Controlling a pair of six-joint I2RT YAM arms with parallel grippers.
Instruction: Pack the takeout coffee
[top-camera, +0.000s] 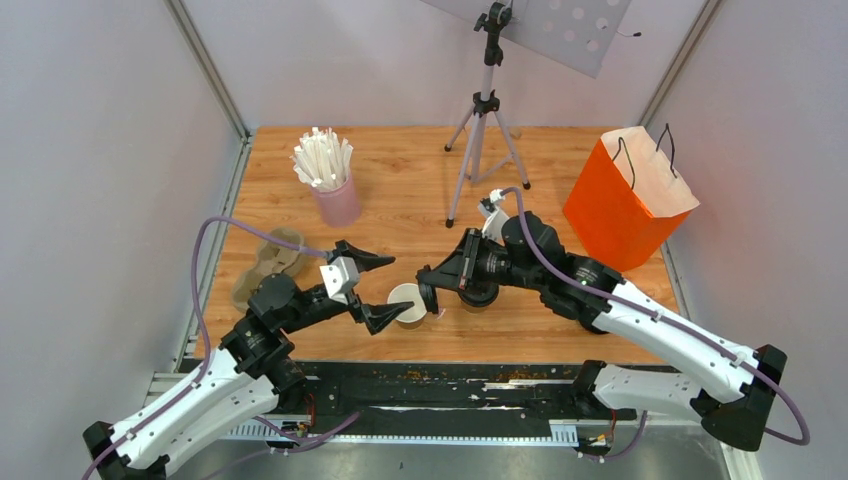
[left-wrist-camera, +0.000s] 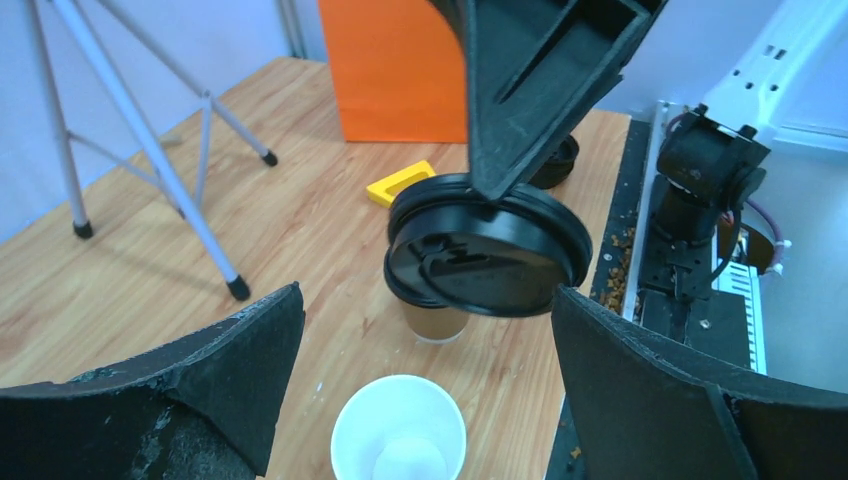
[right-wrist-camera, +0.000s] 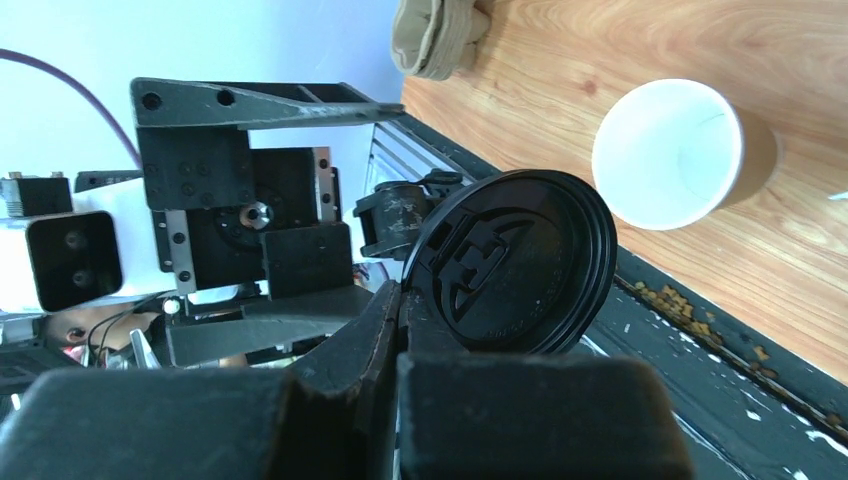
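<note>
A small kraft-brown paper cup (top-camera: 407, 303) with a white rim and white inside stands near the front edge; no liquid shows in it in the left wrist view (left-wrist-camera: 398, 440) or the right wrist view (right-wrist-camera: 668, 150). My left gripper (top-camera: 400, 287) is open, held well above the height of this cup, not touching it. My right gripper (top-camera: 432, 295) is shut on the rim of a black round lid (left-wrist-camera: 487, 250), held tilted just right of that cup; the lid also shows in the right wrist view (right-wrist-camera: 510, 262). A second kraft cup (left-wrist-camera: 437, 322) stands behind the lid, with its own black lid on.
A pink cup of white sticks (top-camera: 335, 195) and a camera tripod (top-camera: 483, 130) stand at the back. An orange paper bag (top-camera: 625, 200) is at the right. A pulp cup tray (top-camera: 268, 262) lies at the left. A yellow block (left-wrist-camera: 400, 182) lies beyond the cups.
</note>
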